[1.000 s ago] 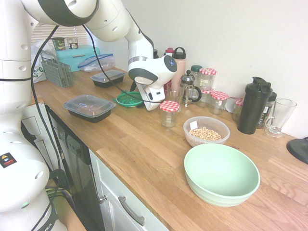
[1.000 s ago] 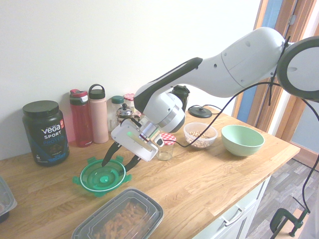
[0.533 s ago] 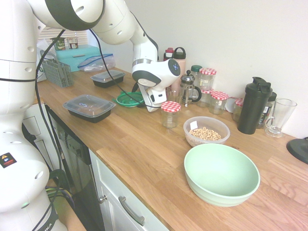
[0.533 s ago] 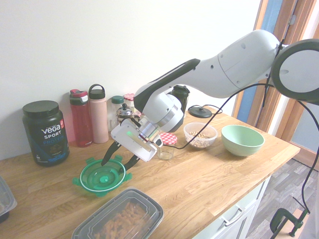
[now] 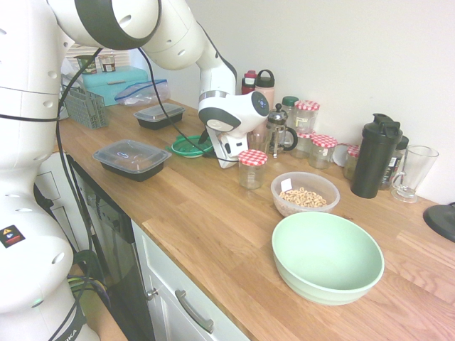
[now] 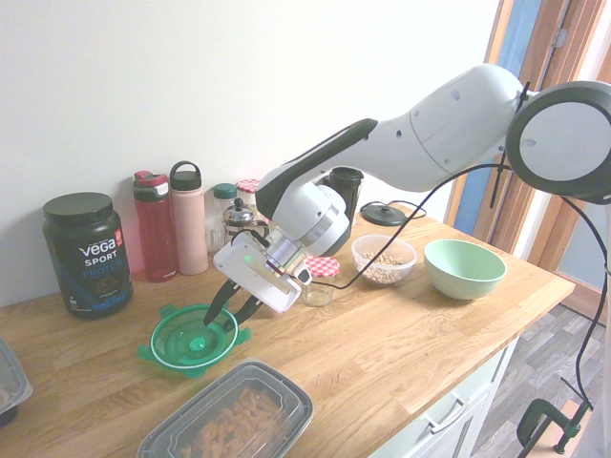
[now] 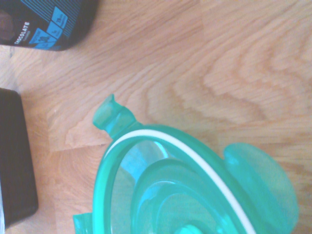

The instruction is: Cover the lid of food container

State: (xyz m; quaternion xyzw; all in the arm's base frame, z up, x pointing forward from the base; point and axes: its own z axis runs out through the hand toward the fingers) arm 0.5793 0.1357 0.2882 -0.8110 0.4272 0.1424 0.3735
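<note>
A pale, plain wall (image 6: 191,86) backs the oak-plank surface (image 5: 213,213). White cabinet doors (image 5: 170,312) sit below it. Wooden window frames (image 6: 511,38) stand at one end, above grey plank floor (image 6: 535,372).

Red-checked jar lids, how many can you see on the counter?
5, maybe more hidden. One tops the jar beside the arm; two stand at the wall behind the French press; one just right of it; one peeks beside the black shaker.
</note>
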